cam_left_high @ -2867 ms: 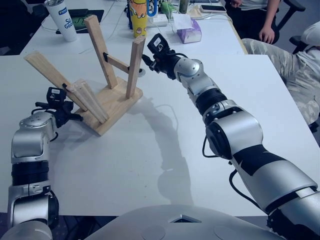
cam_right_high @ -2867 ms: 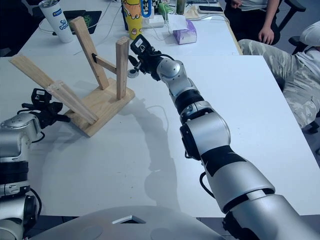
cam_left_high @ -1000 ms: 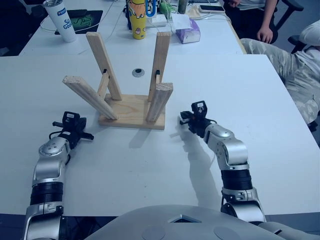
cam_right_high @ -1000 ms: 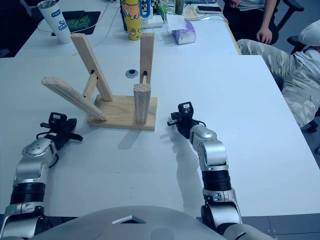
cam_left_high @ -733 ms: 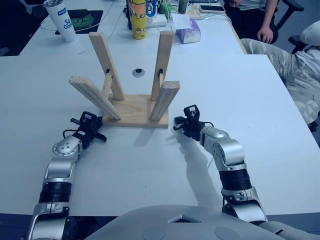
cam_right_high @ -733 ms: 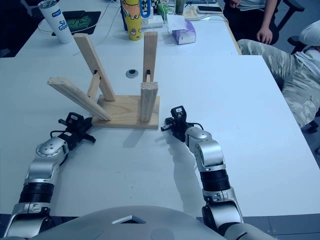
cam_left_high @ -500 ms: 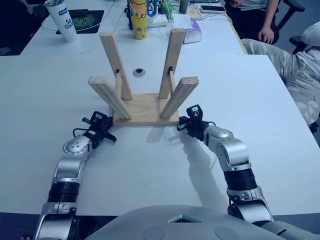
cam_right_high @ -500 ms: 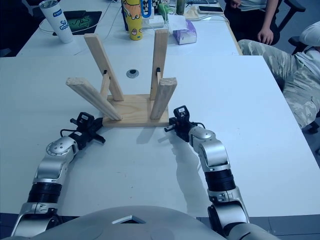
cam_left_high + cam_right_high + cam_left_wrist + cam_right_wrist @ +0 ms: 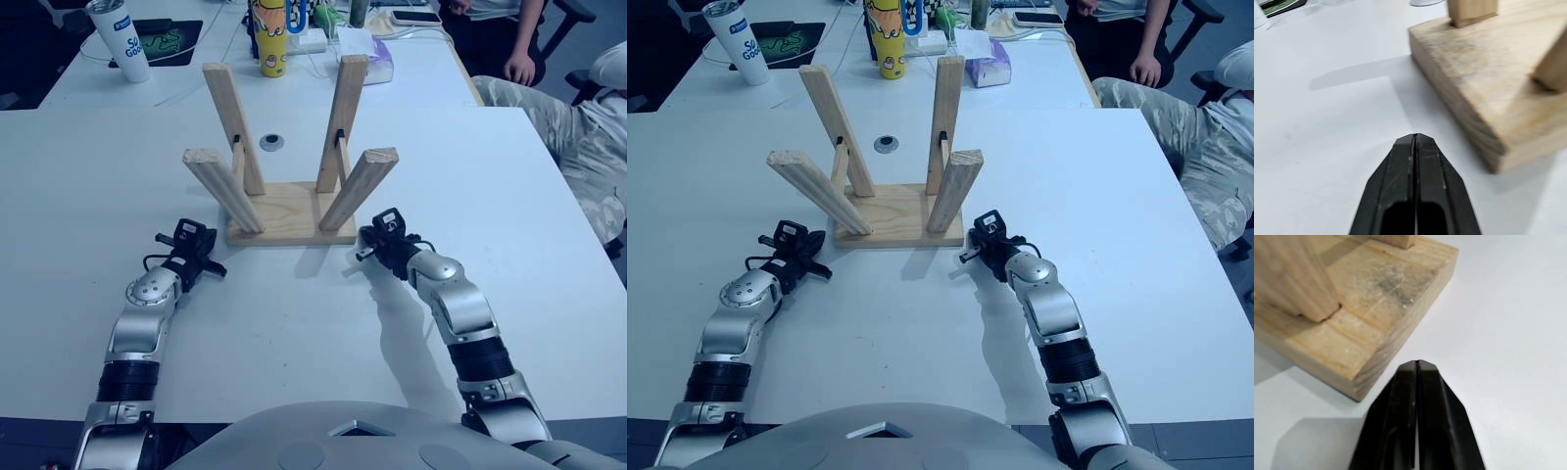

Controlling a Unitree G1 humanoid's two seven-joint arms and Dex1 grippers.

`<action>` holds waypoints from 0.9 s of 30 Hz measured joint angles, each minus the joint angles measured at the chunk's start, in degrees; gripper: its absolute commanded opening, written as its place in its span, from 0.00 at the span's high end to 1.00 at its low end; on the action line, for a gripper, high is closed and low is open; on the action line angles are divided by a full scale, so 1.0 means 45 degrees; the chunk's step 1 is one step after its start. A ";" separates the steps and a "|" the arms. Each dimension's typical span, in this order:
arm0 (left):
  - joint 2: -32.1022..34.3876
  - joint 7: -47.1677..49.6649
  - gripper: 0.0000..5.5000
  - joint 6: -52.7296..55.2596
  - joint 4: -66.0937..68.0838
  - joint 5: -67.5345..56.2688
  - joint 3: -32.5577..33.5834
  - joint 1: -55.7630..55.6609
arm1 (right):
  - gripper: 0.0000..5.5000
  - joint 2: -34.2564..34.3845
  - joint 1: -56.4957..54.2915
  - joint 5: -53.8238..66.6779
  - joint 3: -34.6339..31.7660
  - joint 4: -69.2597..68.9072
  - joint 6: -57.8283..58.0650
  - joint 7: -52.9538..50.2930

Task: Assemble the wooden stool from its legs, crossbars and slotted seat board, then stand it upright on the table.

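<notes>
The wooden stool stands upside down in the middle of the table. Its seat board lies flat, and the legs point upward and lean outward, joined by short crossbars. My left gripper is low over the table just off the board's front left corner, shut and holding nothing. In the left wrist view its shut fingertips point at bare table left of the board's corner with a small gap between. My right gripper is shut and empty beside the board's front right corner.
A small round metal disc lies on the table behind the stool. On the desk beyond stand a white tumbler, a yellow cup and a tissue pack. People sit at the far right.
The stool, turned at an angle 2.9 s ago, has slid rightward and squared up. Both grippers came down and closed in on the board's front corners.
</notes>
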 measured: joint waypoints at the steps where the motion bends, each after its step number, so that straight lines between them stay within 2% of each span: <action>1: -0.0021 -0.0042 1.00 0.0150 -0.0185 -0.0006 -0.0146 -0.0002 | 1.00 0.0041 -0.0010 0.0000 -0.0001 0.0074 -0.0077 -0.0015; 11: 0.0072 -0.0088 1.00 0.1836 -0.1408 -0.0032 -0.0370 -0.0009 | 1.00 0.0105 0.0030 0.0171 0.0041 -0.0140 -0.0290 0.0490; 27: 0.0488 -0.0072 1.00 0.3640 -0.4412 -0.0061 0.0491 -0.1539 | 1.00 0.0402 -0.1271 0.1643 -0.1703 -0.2224 0.0503 0.0470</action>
